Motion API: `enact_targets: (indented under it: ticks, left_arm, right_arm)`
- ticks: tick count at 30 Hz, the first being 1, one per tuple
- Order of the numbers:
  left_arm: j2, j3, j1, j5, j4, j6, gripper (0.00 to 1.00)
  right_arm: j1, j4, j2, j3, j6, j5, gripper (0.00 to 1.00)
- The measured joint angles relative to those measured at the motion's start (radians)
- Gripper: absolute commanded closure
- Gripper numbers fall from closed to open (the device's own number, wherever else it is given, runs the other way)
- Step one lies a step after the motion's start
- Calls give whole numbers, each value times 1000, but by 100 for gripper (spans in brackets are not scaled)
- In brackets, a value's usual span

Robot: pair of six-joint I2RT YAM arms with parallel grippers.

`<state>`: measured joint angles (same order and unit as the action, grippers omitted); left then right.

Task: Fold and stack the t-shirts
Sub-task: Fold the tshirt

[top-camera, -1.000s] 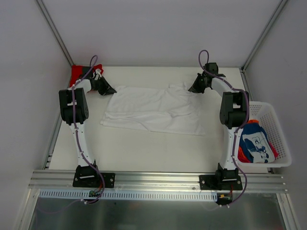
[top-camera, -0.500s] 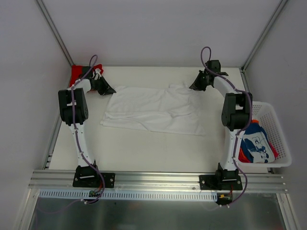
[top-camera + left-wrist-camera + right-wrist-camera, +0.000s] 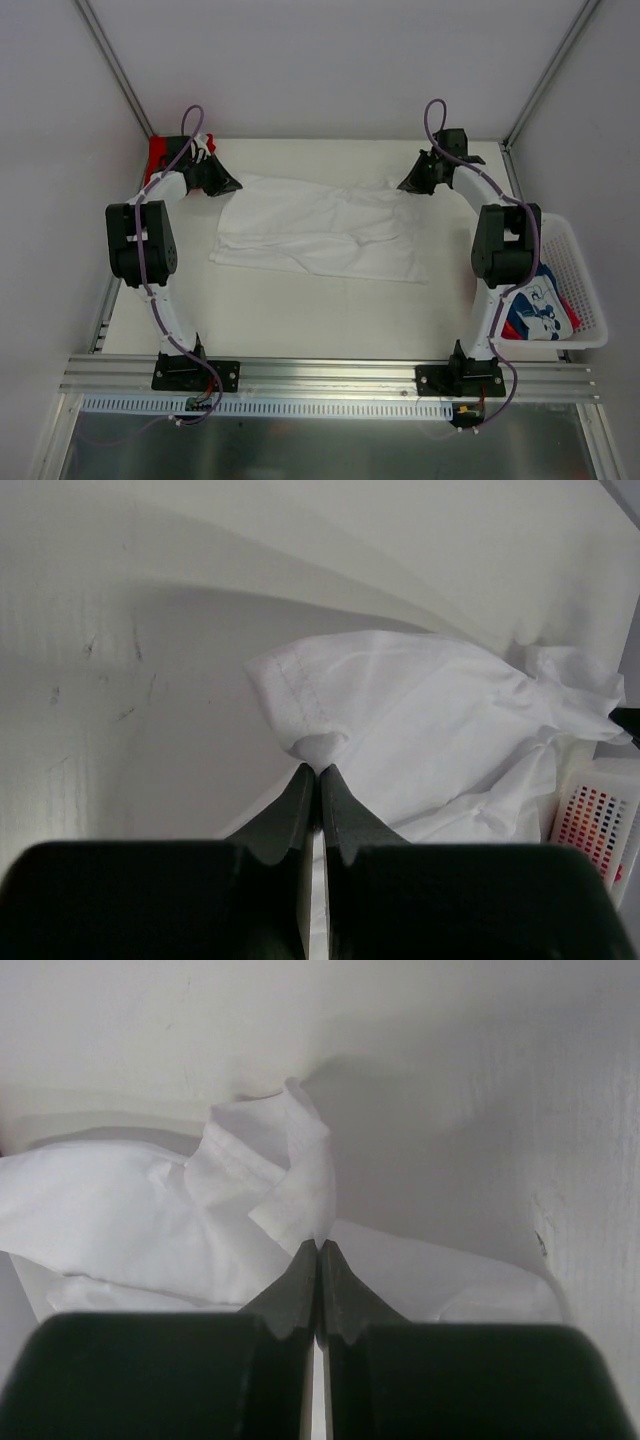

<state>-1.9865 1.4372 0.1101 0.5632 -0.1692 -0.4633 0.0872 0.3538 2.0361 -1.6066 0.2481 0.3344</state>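
A red t-shirt (image 3: 160,155) lies folded in the far left corner of the table (image 3: 300,310). The left arm reaches past it.

The left gripper (image 3: 234,187) is just beside the red shirt, at the far left corner of the white t-shirt (image 3: 320,230). Its two fingers (image 3: 300,800) are pressed tight together. In the left wrist view they pinch a small bit of the white shirt's stitched edge. The cloth bunches up at the pinch and fans out to the right.

The white shirt lies spread out in the middle of the table, between the two arms. It is wide from left to right, and it has soft wrinkles. Its near edge lies flat on the table. Its two far corners are drawn up to the grippers.

The right gripper (image 3: 403,186) is at the far right corner of the white shirt. Its fingers (image 3: 340,1290) are squeezed tight together too. In the right wrist view they pinch a folded bit of the white shirt's edge. The rest of the shirt trails off to the left.

A white basket (image 3: 585,270) sits at the right edge of the table, beside the right arm. A blue t-shirt with white print (image 3: 540,305) lies crumpled inside it. An orange-red t-shirt (image 3: 570,303) peeks out from under the blue one. The right arm hides part of the basket.
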Motion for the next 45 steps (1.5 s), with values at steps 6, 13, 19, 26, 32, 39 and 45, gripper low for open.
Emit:
enact_targets:
  ticks: [6, 13, 19, 26, 32, 39, 45]
  left_arm:
    - [87, -92, -12, -31, 47, -2, 100]
    - [180, -207, -16, -85, 60, -2, 100]
    - [294, -308, -26, -153, 71, -2, 100]
    - [396, -410, -26, -201, 95, -6, 100]
    - [451, -498, -26, -216, 120, -13, 100]
    - [520, -596, -26, -249, 132, -18, 100]
    - [537, -643, -26, -280, 158, -21, 96]
  right_arm:
    - [6, -3, -79, 78, -2, 0, 99]
    - [15, -11, -179, 168, -5, 0, 99]
    - [24, -17, -278, 261, -6, -3, 99]
    - [29, -24, -392, 380, -6, -5, 100]
    - [45, -49, -451, 481, -6, -9, 99]
    - [62, -76, -507, 604, -5, -16, 100]
    - [65, -99, -562, 690, -5, -27, 99]
